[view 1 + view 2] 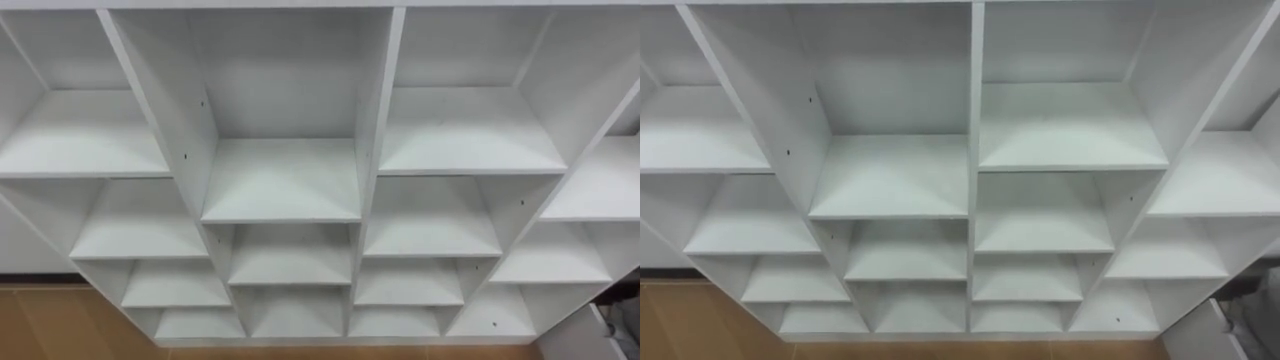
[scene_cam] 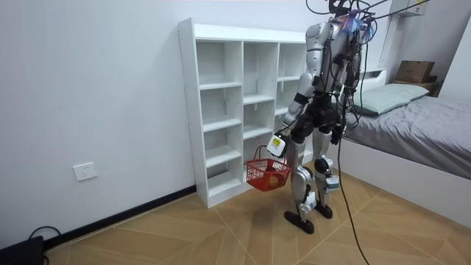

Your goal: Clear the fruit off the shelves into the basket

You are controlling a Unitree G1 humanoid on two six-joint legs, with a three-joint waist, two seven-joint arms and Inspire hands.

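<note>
The white closet (image 1: pixel 280 190) is an open grid of shelves, and in the eye views its compartments show bare white boards. In the room view I stand upright right in front of the closet (image 2: pixel 228 110), facing it. My left hand (image 2: pixel 277 144) hangs at hip height, shut on the handle of a red mesh basket (image 2: pixel 266 175) that dangles by my knee. Whatever lies inside the basket is too small to make out. My right hand (image 2: pixel 335 135) hangs low on my far side.
A bed (image 2: pixel 412 140) with a grey cover stands close behind me at the room view's right, its white frame corner (image 1: pixel 585 335) low right in the eye views. Wooden floor (image 2: pixel 184 235) stretches open to the room view's left. A wall socket (image 2: pixel 85 171) sits low on the wall.
</note>
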